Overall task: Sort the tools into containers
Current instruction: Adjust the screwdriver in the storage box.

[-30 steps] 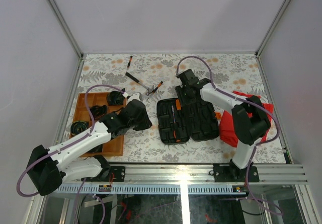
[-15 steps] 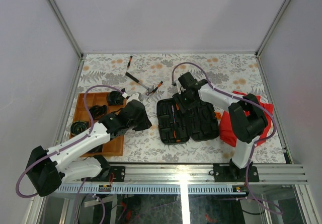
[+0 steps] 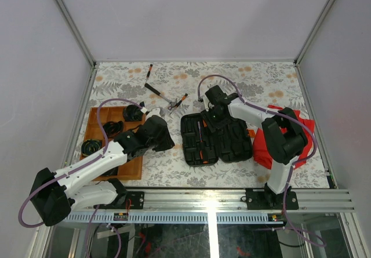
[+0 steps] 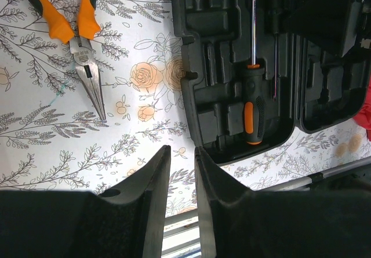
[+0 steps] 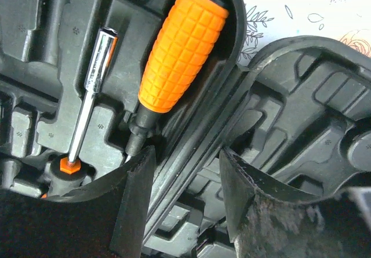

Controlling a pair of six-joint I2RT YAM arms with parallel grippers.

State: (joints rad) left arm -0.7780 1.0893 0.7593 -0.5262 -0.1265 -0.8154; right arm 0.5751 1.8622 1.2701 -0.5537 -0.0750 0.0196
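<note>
The black tool case [image 3: 217,139] lies open mid-table. My right gripper [image 3: 211,117] hovers low over its hinge, open, fingers either side of the hinge ridge [image 5: 185,152] and holding nothing. Beside it in the case lie an orange-handled driver [image 5: 179,49] and a steel-shafted driver [image 5: 93,90]. A black-and-orange screwdriver [image 4: 250,107] rests in the case's left half. My left gripper [image 3: 165,142] stands just left of the case, its jaws [image 4: 179,149] narrowly open and empty. Orange-handled pliers [image 4: 81,32] lie on the cloth beyond it. A hammer [image 3: 155,90] and a small screwdriver [image 3: 149,71] lie farther back.
The wooden tray [image 3: 134,166] sits at the left under my left arm, with black items in its compartments. A red cloth [image 3: 298,124] lies right of the case beneath the right arm. The table's metal front rail [image 4: 324,174] runs close to the case.
My right gripper came forward from behind the case to just over its hinge, widening then narrowing a little. The left arm has stayed where it was.
</note>
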